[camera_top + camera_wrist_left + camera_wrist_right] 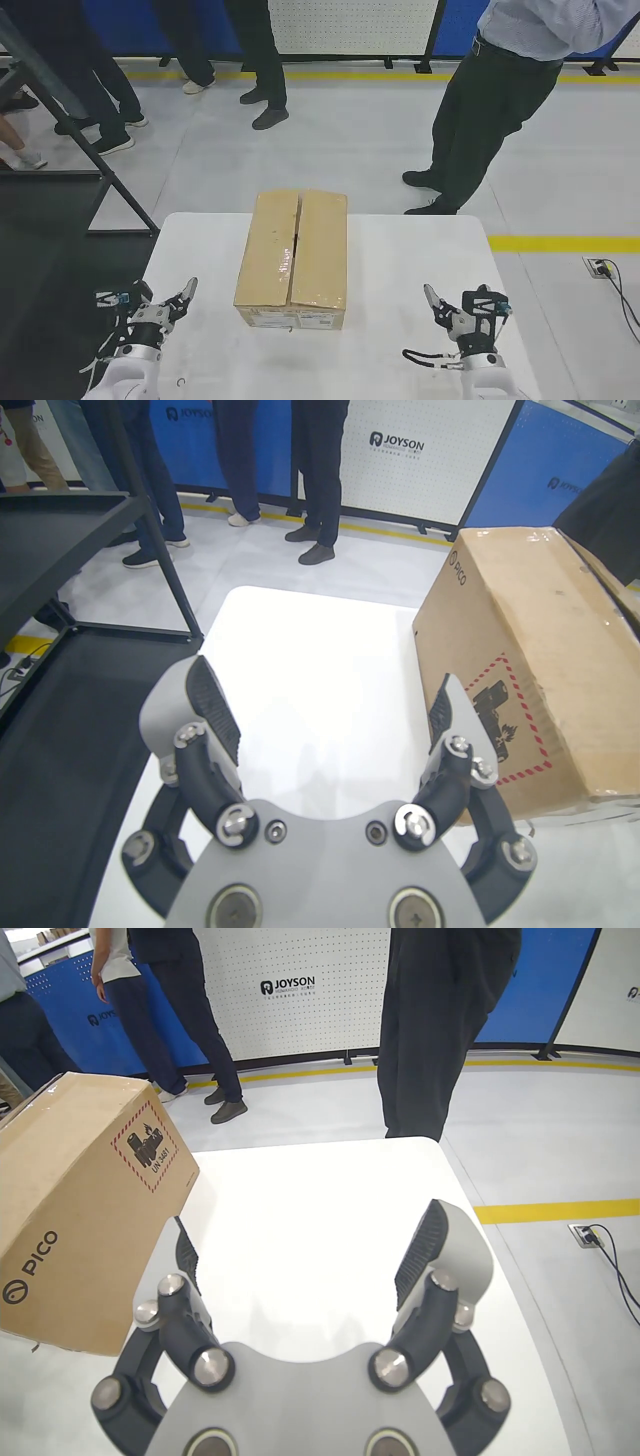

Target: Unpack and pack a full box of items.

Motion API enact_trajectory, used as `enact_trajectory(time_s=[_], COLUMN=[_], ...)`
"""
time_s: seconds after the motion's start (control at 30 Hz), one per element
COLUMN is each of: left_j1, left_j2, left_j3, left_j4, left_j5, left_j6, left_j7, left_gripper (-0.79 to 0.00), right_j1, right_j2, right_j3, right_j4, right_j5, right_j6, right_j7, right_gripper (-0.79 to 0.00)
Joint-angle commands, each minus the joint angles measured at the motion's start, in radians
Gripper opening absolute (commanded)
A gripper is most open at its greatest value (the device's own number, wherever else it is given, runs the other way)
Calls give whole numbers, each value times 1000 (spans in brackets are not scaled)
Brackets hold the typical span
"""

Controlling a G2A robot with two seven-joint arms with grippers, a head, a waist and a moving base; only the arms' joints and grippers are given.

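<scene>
A closed brown cardboard box [293, 258] stands in the middle of the white table [400, 280], its top flaps meeting along a centre seam. The same box [520, 680] shows a red-bordered label on its side in the left wrist view, and the box [85, 1208] also appears in the right wrist view. My left gripper [150, 297] hangs open over the table's near left corner, apart from the box, nothing between its fingers. My right gripper [468, 305] is open over the near right part of the table, also empty. In its own view the left gripper [322, 695] has its jaws spread wide; so does the right gripper [307, 1233].
A black metal rack [75, 565] stands just off the table's left side. Several people stand on the grey floor beyond the far edge; one person's legs [480, 120] are close to the far right corner. A floor socket with cable [598, 268] lies to the right.
</scene>
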Motion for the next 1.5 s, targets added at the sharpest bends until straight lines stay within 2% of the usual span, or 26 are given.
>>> enact_trajectory(time_s=[0.0,0.1,0.17,0.4,0.53,0.73,0.97,1.07,1.2,1.27,1.37,1.47], left_j1=[0,1,-6,-102,-118,-101,-54,-38,-25,-21,-17,-15], left_j2=[0,0,-2,-11,-14,-15,-12,-12,-14,-15,-17,-16], left_j3=[0,0,7,110,158,182,193,209,238,247,237,191], left_j4=[0,3,18,90,117,118,54,28,4,-2,-6,4], left_j5=[0,-3,-21,30,84,103,126,140,163,164,143,95], left_j6=[0,0,-9,-44,-74,-123,-188,-211,-231,-228,-217,-188], left_j7=[0,-2,-8,-29,-27,-30,-27,-29,-20,-15,-4,12], left_gripper=[0,0,0,0,0,0,0,0,0,0,0,0], right_j1=[0,0,-3,26,31,30,37,39,10,-15,-15,-15], right_j2=[0,0,-4,-13,-15,-16,-21,-20,-12,-7,-7,-7], right_j3=[0,0,5,-8,3,9,4,1,0,4,4,4], right_j4=[0,0,6,44,56,59,53,41,-9,-38,-38,-38], right_j5=[0,0,60,58,48,30,35,20,-44,-74,-74,-74], right_j6=[0,0,-13,-9,-10,-30,-68,-116,-235,-290,-290,-290], right_j7=[0,0,-5,-3,17,46,63,77,55,65,65,65], right_gripper=[0,0,0,0,0,0,0,0,0,0,0,0])
